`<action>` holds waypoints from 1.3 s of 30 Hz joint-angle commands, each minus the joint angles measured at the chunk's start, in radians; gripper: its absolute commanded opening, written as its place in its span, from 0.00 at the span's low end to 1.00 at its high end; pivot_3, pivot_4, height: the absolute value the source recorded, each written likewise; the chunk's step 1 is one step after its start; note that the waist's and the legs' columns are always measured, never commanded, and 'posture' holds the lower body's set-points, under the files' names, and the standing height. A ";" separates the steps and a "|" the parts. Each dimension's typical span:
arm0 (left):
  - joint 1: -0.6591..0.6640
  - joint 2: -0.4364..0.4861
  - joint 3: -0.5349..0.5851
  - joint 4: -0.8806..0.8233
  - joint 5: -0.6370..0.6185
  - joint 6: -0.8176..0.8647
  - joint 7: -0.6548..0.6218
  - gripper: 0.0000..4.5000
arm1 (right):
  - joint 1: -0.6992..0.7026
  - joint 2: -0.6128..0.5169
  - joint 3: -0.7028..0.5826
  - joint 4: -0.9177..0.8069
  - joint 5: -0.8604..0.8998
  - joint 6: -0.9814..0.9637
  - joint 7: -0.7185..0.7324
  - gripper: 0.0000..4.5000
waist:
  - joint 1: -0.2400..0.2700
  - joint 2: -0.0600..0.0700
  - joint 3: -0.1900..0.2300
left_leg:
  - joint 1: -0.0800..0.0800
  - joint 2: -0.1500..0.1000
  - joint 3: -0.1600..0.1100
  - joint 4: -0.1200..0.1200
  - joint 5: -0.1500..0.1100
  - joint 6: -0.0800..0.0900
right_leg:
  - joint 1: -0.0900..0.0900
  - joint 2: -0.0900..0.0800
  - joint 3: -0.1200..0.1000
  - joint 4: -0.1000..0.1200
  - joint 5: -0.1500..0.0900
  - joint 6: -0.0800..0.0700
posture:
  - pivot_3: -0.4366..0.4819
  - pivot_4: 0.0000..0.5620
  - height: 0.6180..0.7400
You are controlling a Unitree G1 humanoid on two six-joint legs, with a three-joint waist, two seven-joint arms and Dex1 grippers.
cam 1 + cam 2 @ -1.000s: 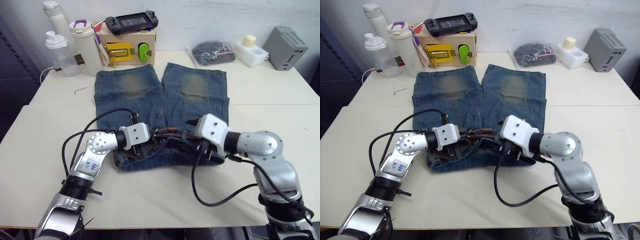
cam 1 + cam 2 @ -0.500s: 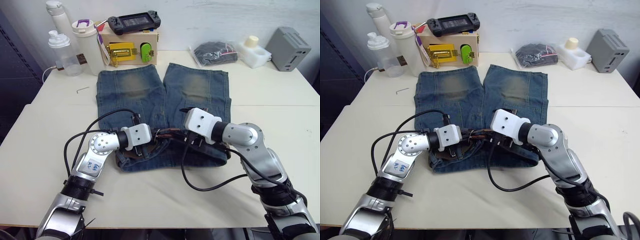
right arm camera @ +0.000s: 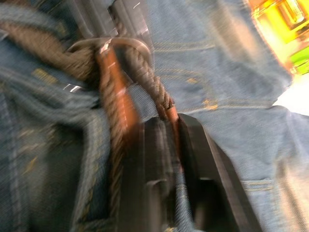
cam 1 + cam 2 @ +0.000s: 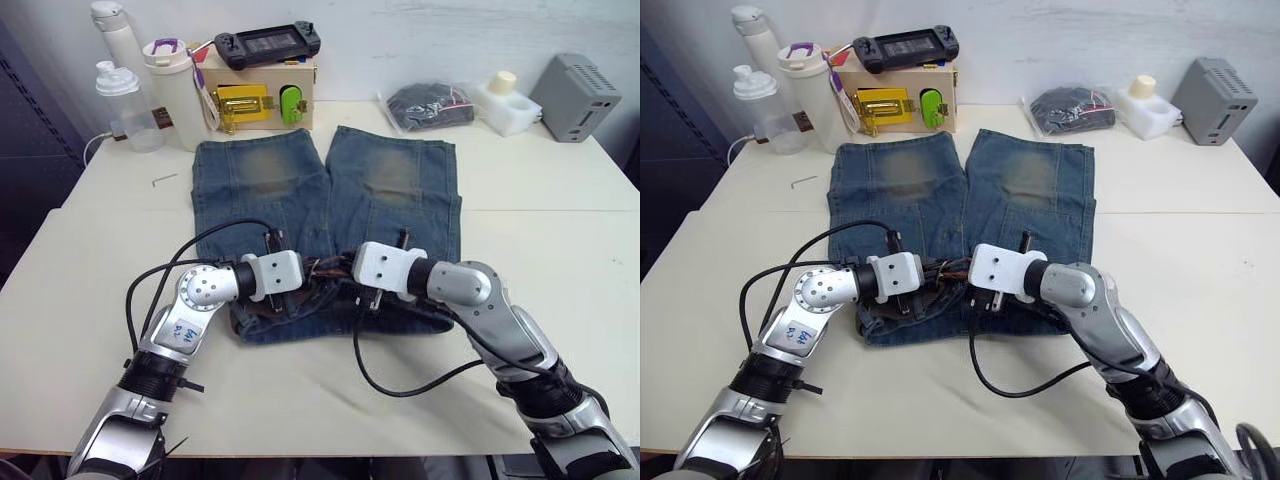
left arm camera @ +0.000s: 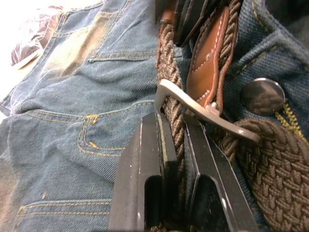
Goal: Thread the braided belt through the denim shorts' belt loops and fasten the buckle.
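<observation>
Braided belt (image 5: 175, 123) lying along near waistband of denim shorts (image 4: 330, 190), long axis running left-right, buckle (image 5: 203, 112) sitting at centre.

Left gripper (image 5: 173, 145) pinching belt strand beside buckle, likely steadying frame. Right gripper (image 3: 170, 128) clamping belt tail opposite, seemingly to pull tip on through buckle.

Shorts spreading flat, legs pointing far, giving firm base.

Beyond: wooden box (image 4: 258, 92), bottles (image 4: 125, 75) standing along far edge.

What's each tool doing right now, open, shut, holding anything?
Left tool: shut on the belt, just beside the buckle.
Right tool: shut on the belt's free end.
</observation>
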 commanded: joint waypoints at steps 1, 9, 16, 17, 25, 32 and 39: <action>0.001 0.010 -0.023 0.007 0.017 -0.039 -0.003 0.00 | 0.007 -0.003 -0.001 -0.040 -0.001 0.012 0.003 0.02 | 0.000 0.000 0.000 | 0.000 0.000 0.000 0.000 0.000 0.000 | 0.000 0.000 0.000 0.000 0.000 0.000 | 0.48 0.27 0.22; 0.017 -0.016 0.086 -0.052 -0.136 0.098 0.000 0.37 | 0.020 0.005 0.002 -0.056 -0.009 0.031 -0.011 0.00 | -0.001 0.000 0.000 | 0.000 0.000 0.000 0.000 0.000 0.000 | -0.001 0.000 0.000 0.000 0.000 0.000 | 0.48 0.27 0.22; 0.167 0.046 0.295 -0.301 -0.471 0.492 -0.066 0.99 | 0.034 0.010 -0.006 -0.065 -0.018 0.047 -0.030 0.00 | -0.010 0.000 0.000 | 0.000 0.000 0.000 -0.002 0.000 0.000 | -0.002 0.000 0.000 0.000 0.000 0.000 | 0.48 0.27 0.22; 0.191 0.062 0.315 -0.322 -0.496 0.534 -0.069 0.99 | 0.036 0.010 -0.007 -0.066 -0.018 0.047 -0.033 0.00 | -0.014 0.000 0.000 | 0.000 0.000 0.000 -0.002 0.000 0.000 | -0.002 0.000 0.000 0.000 0.000 0.000 | 0.48 0.27 0.22; 0.305 0.119 0.341 -0.379 -0.559 0.593 -0.090 0.60 | 0.039 0.015 -0.014 -0.062 -0.010 0.042 -0.050 0.00 | -0.004 0.000 0.000 | 0.000 0.000 -0.001 -0.002 0.000 -0.001 | -0.001 0.000 0.001 0.000 0.000 0.000 | 0.48 0.27 0.22; 0.342 0.191 0.144 -0.298 -0.335 0.449 -0.116 0.01 | 0.081 -0.012 -0.112 -0.121 0.037 0.048 -0.059 0.00 | 0.001 0.000 0.000 | 0.000 0.000 0.001 -0.002 0.000 -0.001 | -0.001 0.000 0.001 -0.001 0.000 0.000 | 0.48 0.27 0.22; 0.364 0.215 0.097 -0.237 -0.247 0.365 -0.101 0.01 | 0.315 -0.218 -0.392 -0.123 0.082 -0.189 -0.032 0.00 | 0.014 0.008 -0.004 | 0.001 0.000 0.001 -0.002 0.001 0.000 | 0.002 0.000 0.001 -0.006 0.000 0.000 | 0.48 0.27 0.22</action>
